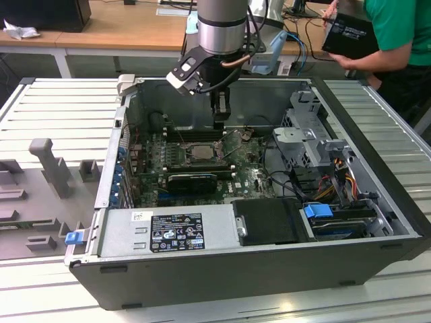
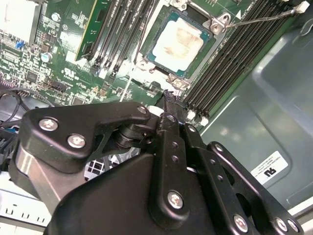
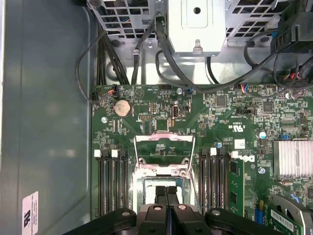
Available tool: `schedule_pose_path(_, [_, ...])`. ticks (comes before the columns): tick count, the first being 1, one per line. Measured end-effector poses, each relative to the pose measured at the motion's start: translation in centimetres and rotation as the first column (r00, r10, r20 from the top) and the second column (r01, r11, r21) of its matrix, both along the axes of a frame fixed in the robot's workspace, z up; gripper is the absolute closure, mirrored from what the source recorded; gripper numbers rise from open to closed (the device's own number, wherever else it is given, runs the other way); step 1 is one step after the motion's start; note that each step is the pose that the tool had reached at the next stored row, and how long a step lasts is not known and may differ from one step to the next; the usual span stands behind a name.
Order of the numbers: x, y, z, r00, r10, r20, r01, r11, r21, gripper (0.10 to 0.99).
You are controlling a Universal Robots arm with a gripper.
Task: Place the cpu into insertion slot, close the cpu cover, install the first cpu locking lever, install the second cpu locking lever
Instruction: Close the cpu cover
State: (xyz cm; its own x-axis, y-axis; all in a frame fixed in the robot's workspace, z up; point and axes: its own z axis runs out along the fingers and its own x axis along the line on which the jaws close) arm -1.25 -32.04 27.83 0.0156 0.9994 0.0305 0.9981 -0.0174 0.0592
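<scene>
The cpu (image 2: 178, 41), a pale silvery square, lies flat in the insertion slot (image 2: 161, 61) on the green motherboard. The cpu cover (image 3: 164, 149), a thin silvery frame with a square window, stands swung open beyond the socket, away from my fingers. A thin locking lever (image 2: 266, 18) sticks out free beside the socket. My gripper (image 3: 168, 195) hangs just above the socket's near edge, shut, with nothing between its fingers. In the exterior view the gripper (image 1: 219, 120) is inside the open case, just behind the insertion slot (image 1: 199, 152).
Black RAM slots (image 3: 111, 183) flank the socket on both sides. A black graphics card (image 1: 192, 180) lies in front of it, and a drive cage (image 1: 310, 128) with cables is toward the exterior view's right. A person in a green shirt (image 1: 394, 30) stands behind the case holding a black box.
</scene>
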Motion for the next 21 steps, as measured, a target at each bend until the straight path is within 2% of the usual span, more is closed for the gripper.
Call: schedule_pose_path(21, [1.95,0.00,-0.01,1.0000,0.000,-0.0003,0.000,1.0000,0.000,0.980])
